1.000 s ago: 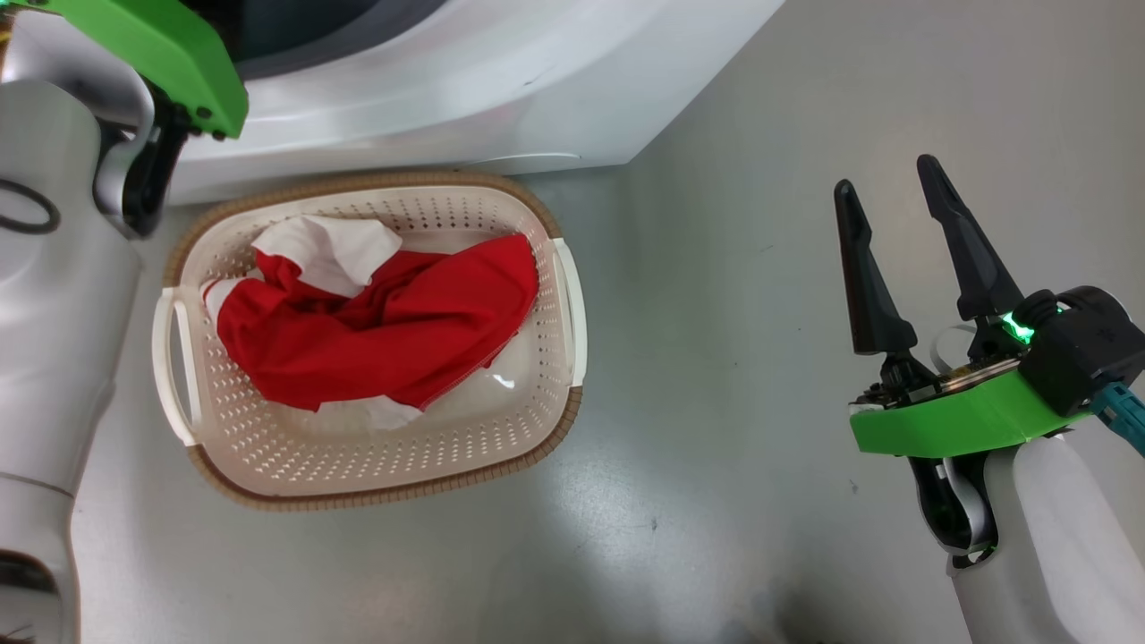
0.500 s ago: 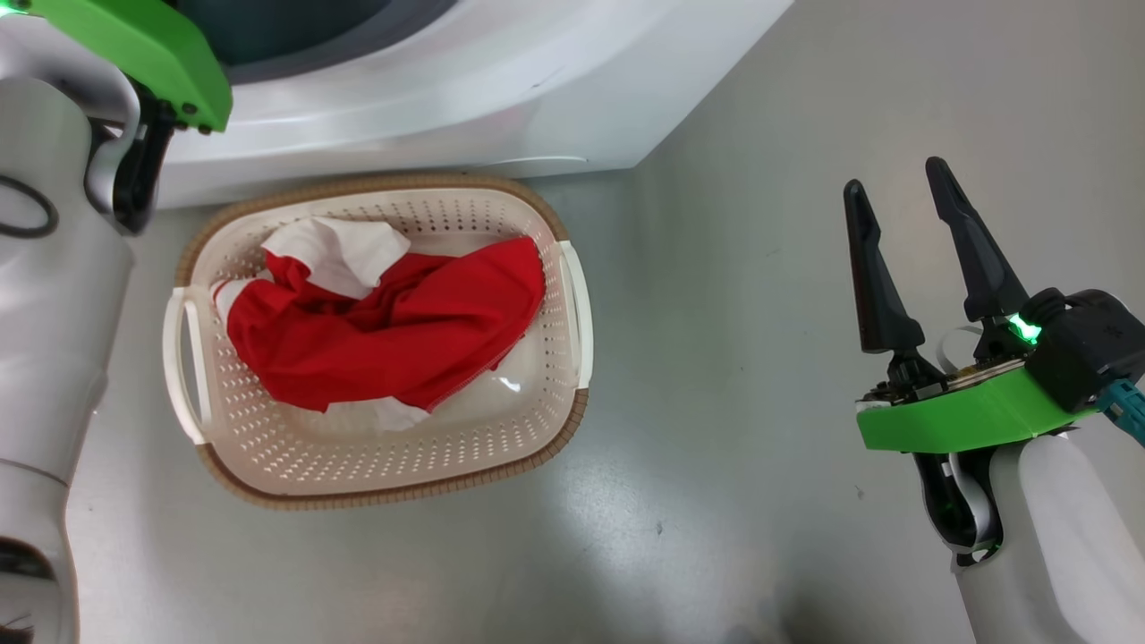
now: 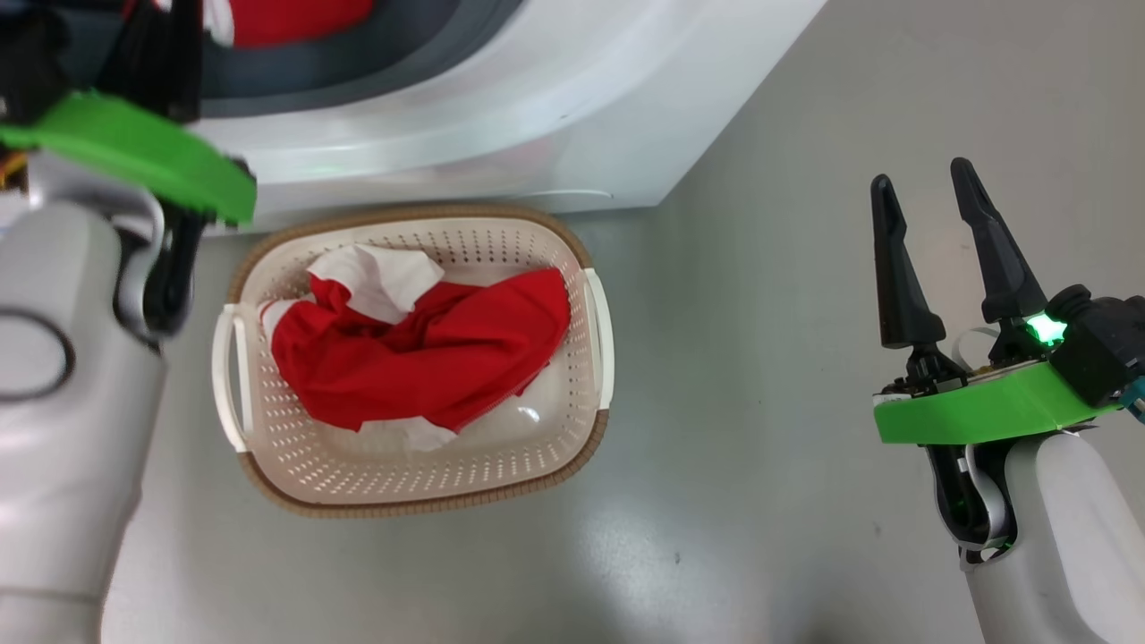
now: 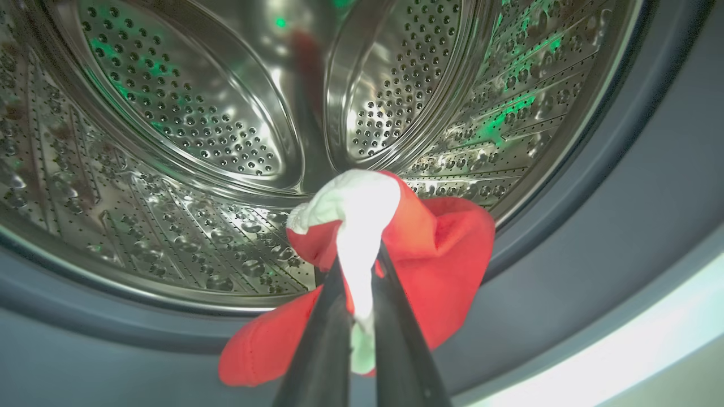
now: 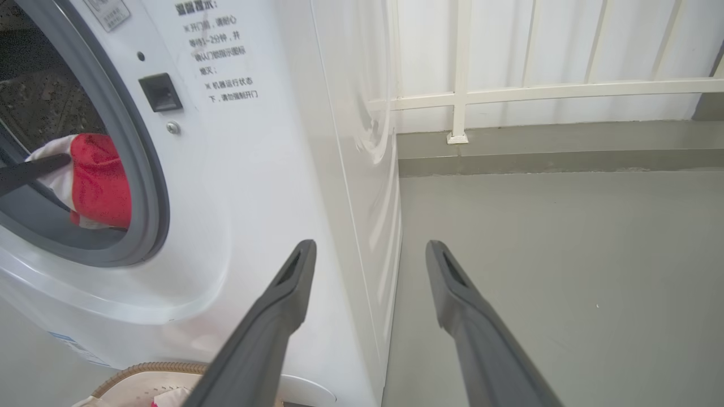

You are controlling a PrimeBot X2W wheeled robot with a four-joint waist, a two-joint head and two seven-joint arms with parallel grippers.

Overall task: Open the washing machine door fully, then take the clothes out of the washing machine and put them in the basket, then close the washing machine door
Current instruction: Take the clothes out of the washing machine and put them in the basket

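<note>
Left hand (image 4: 361,261) pinching soft red-white clothes (image 4: 447,265) at perforated steel drum (image 4: 186,130) mouth; right hand (image 3: 920,172) spread, empty.

The right jaws are two long black fingers (image 3: 897,277), broad at the base and tapering to rounded tips. Seen close from the right wrist, each dark grey finger has a shallow slot (image 5: 451,263) sunk into its inner face near the tip. They rise from a flat bright-green wrist plate (image 3: 975,419). Beside them a small green light (image 3: 1038,329) glows against a boxy black housing (image 3: 1102,344), with a teal connector (image 3: 1134,398) at its right. A white ribbon cable (image 3: 984,496) loops above the plate. The right forearm (image 3: 1064,555) is glossy pale grey. The left forearm (image 3: 63,447) matches, marked with a thin dark ring (image 3: 68,351), with its own green plate (image 3: 134,156). The left jaws are smooth dark left fingers (image 4: 322,350).
</note>
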